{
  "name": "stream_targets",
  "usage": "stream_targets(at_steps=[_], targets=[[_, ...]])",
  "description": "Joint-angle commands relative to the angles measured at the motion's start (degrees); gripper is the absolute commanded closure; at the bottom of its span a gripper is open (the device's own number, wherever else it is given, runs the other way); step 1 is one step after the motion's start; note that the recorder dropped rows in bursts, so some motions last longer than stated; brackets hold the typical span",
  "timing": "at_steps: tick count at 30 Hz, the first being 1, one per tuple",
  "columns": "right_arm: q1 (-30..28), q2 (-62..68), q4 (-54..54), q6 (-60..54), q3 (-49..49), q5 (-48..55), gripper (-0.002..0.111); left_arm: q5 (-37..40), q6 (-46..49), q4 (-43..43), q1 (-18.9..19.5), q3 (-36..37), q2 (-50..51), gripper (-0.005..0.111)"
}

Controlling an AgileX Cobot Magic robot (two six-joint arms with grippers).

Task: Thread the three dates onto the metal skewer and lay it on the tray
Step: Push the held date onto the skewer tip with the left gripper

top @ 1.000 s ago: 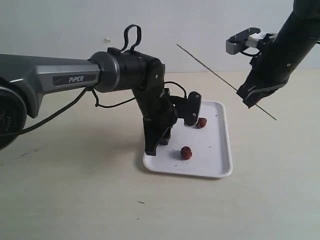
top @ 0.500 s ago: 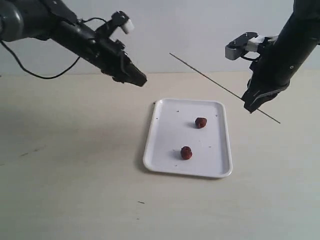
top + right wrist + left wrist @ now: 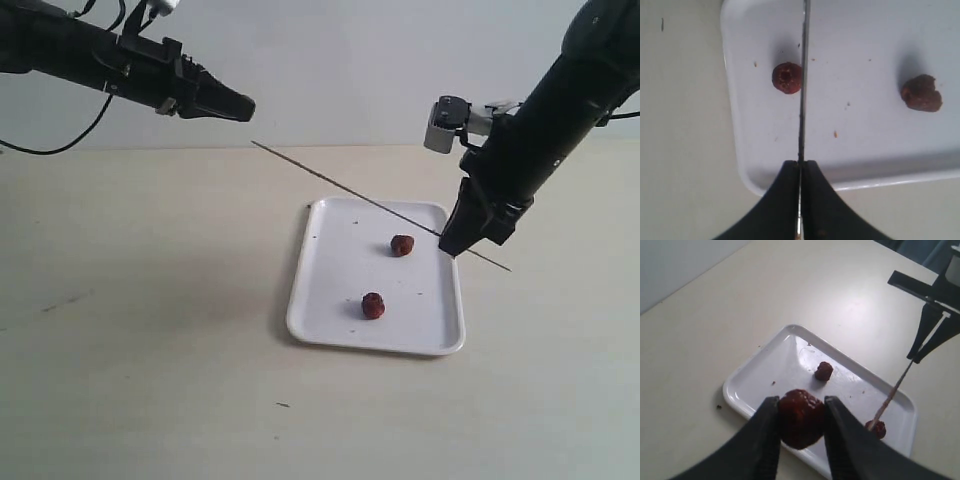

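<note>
Two dates (image 3: 402, 245) lying apart on tray (image 3: 335, 265) | third date (image 3: 799, 419) pinched in left gripper (image 3: 240, 104), aloft at tray's 10 o'clock | right gripper (image 3: 452, 243) clamps skewer (image 3: 340, 187) at tray's 3 o'clock edge

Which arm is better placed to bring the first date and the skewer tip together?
Left, probably: the left gripper grips a date, raised seemingly near the skewer's free tip; the right gripper only holds the skewer above the tray.

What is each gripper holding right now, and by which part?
Left gripper pinches one date across its middle. Right gripper clamps the metal skewer near one end; a short stub sticks out behind.
</note>
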Motion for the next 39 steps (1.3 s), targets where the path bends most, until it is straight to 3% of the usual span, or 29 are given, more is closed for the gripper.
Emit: stream_targets(at_steps=[1,18,39], targets=[[-0.4,-0.2,1.2,-1.1,0.1,-4.1,0.108,0.4,-0.9,0.8,-0.2,-0.4,-0.6,0.077],[-0.4,-0.2,1.3,0.0,0.1,-6.4,0.108,0.4,-2.9,0.7,-0.4,-0.2,-0.6,0.077],[-0.4,-0.2,5.0,-0.7,0.1,-10.1,0.108,0.4,-1.6,0.6,-5.9,-0.2,-0.6,0.077]])
